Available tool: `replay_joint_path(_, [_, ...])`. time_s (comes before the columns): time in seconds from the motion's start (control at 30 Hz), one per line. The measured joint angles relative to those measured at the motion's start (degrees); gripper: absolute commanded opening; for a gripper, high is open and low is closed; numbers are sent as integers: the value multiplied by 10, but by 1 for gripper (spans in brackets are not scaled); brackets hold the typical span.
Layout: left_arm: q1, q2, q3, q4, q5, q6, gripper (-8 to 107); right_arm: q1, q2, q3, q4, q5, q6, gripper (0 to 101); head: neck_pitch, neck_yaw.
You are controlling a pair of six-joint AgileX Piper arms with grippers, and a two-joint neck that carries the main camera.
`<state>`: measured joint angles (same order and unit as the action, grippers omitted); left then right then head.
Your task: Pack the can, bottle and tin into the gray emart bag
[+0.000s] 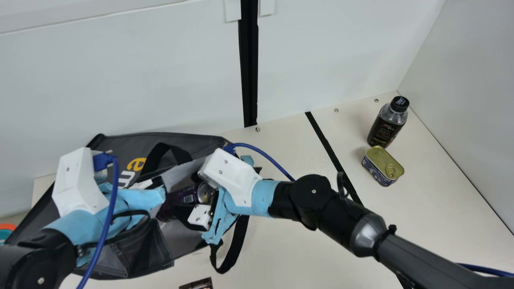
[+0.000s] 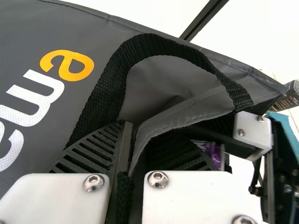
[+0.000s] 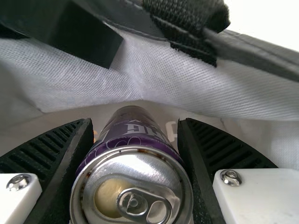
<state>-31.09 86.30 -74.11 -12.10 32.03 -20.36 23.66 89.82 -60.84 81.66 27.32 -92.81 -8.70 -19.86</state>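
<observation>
The right arm's tool (image 3: 136, 122) is closed around the purple can (image 3: 135, 135), one finger along each side, its pull-tab lid facing the wrist camera. The can's long axis runs away from that wrist, roughly in line with the fingers, and points into the gray emart bag (image 1: 120, 146). In the main view the can lies just inside the bag's mouth, reaching from the right tool toward the left arm. The left arm's tool (image 2: 140, 130) is pinching the bag's edge (image 2: 187, 112). Lined up this way, the can probably needs only a little more push inward before release; letting go too near the mouth could let it roll back. The bottle (image 1: 387, 125) stands upright on the worktop (image 1: 297, 241) just behind the tin (image 1: 381, 162), both nearer the right arm.
</observation>
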Motion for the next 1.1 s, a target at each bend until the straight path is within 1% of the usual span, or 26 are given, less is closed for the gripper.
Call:
replay_joint_path(0.23, [0,0,0,0,0,0,10,4,15,-9,4,0,-4,0,0,-1])
replay_joint_path(0.6, [0,0,0,0,0,0,10,5,24,-17,-6,5,-2,37,0,-1])
replay_joint_path(1.1, [0,0,0,0,0,0,10,7,7,-17,-32,4,19,87,0,-1])
